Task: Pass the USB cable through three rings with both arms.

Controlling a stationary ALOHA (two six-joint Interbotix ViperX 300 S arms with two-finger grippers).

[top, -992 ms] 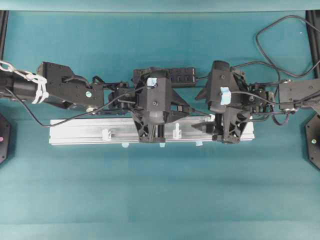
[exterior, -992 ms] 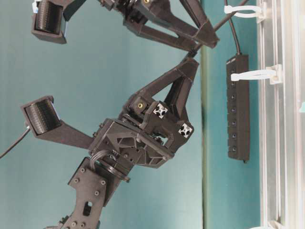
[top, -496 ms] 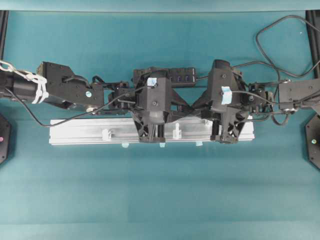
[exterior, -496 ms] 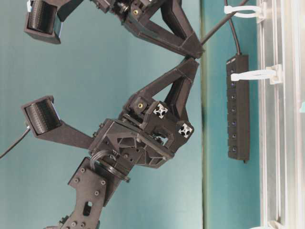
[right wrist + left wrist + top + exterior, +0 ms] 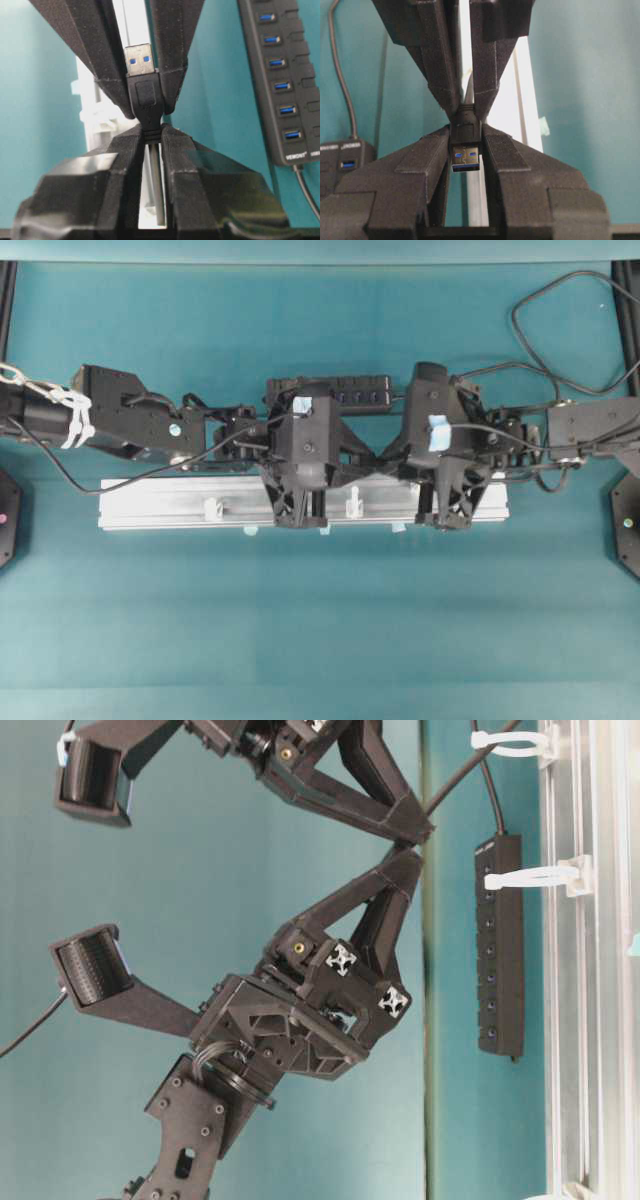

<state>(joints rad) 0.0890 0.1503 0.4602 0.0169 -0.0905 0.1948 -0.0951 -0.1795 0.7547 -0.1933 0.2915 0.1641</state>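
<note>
USB plug pinched between two ribbed black grippers above the aluminium rail (image 5: 160,502).

The USB cable (image 5: 465,135), glossy moulded plug with silver tip, is clamped by both left gripper (image 5: 465,114) and right gripper (image 5: 149,131), closed tip to tip.

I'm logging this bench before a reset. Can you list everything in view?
USB cable: one, black with silver plug, held between both grippers
rings: two in plain view, white, upright on the rail
rail: one, silver, across mid-table
tabs: three, pale cyan, along the rail's near edge
hub: one, black, behind the rail
loose cord: one, black, looped at far right
table cover: one, teal, under everything
left gripper: one, black, shut on the plug body
right gripper: one, black, shut on the cable just behind the plug
</note>
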